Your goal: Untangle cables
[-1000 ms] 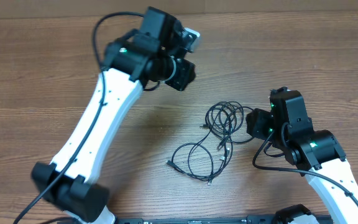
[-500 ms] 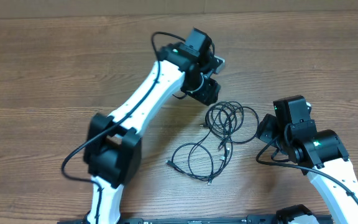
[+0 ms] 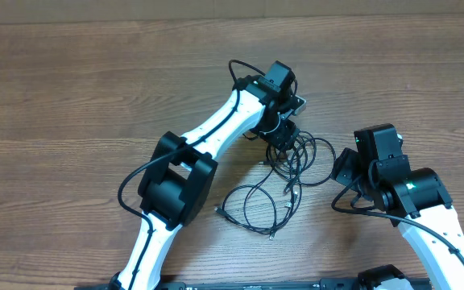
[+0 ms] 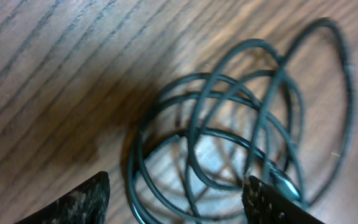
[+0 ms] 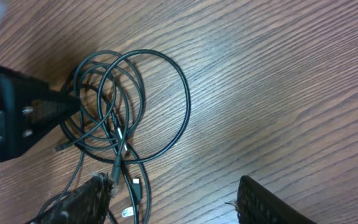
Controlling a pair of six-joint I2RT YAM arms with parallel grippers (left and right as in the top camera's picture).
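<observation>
Left wrist view gives you blurred cables (image 4: pixel 197 118), cut at the bottom edge; overhead, the left gripper (image 3: pixel 284 138) hides some loops.

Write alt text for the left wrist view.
Loose, overlapping loops of thin black cables lie on a wood-grain table, seen close up. The left gripper is open, its two dark fingertips at the bottom edge on either side of the coil, gripping nothing.
</observation>
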